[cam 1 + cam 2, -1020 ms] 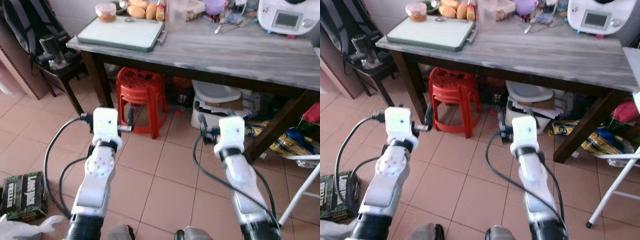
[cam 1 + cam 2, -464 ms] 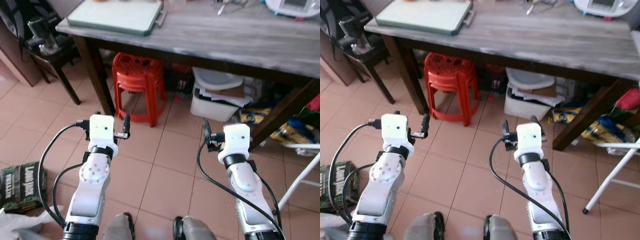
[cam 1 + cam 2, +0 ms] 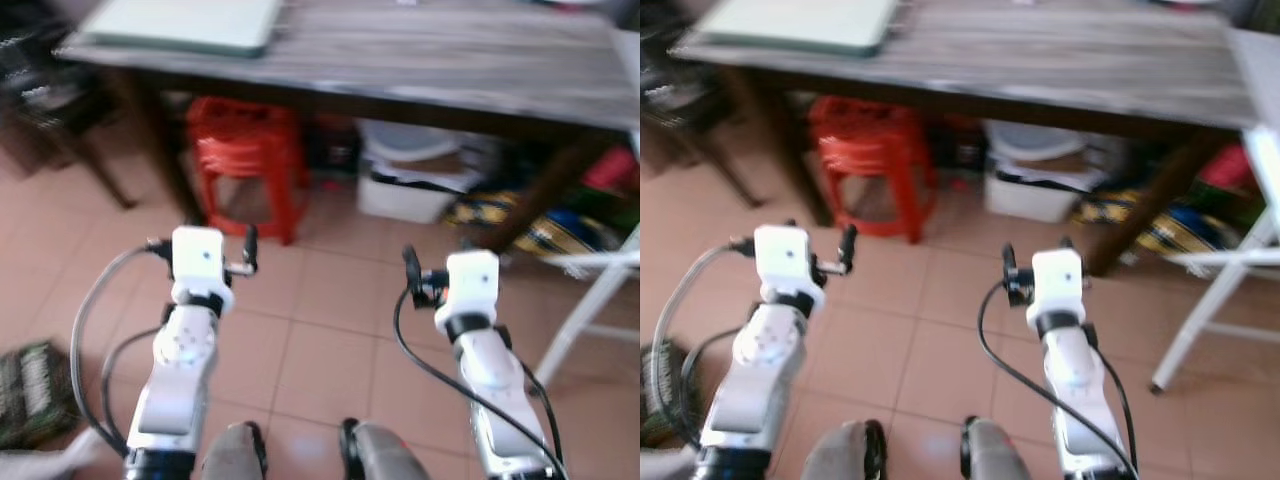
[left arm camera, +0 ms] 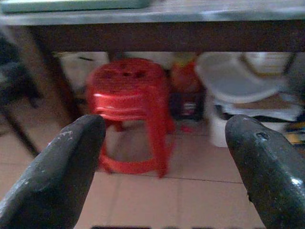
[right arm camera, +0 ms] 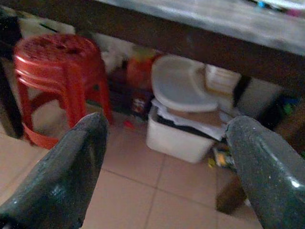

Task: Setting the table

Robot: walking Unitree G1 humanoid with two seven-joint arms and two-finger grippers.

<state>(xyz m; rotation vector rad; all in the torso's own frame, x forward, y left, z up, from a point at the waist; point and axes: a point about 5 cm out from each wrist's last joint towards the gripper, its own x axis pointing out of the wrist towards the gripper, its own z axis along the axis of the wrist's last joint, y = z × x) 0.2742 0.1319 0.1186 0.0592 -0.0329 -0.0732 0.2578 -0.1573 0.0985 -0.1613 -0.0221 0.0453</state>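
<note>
A grey wooden table (image 3: 430,55) stands ahead of me, with a pale green tray (image 3: 185,22) on its far left end. Both arms are held out over the tiled floor, short of the table's front edge. My left gripper (image 4: 164,138) is open with nothing between its black fingers, and it faces a stack of red stools (image 4: 131,102) under the table. My right gripper (image 5: 167,133) is also open and empty, facing a white bin (image 5: 183,124) under the table. The head views are blurred.
The red stools (image 3: 245,150) stand beside the dark left table leg (image 3: 165,165). Right of the white bin (image 3: 415,190) lie coloured bags (image 3: 545,225) by the slanted right leg. A white folding chair frame (image 3: 595,285) is at right, a dark chair (image 3: 40,110) at left, a green box (image 3: 25,395) on the floor.
The whole picture has shifted up and blurred, so the camera has moved toward the table and the things on the tabletop have left the view. Both arms have come down a little, fingers still open.
</note>
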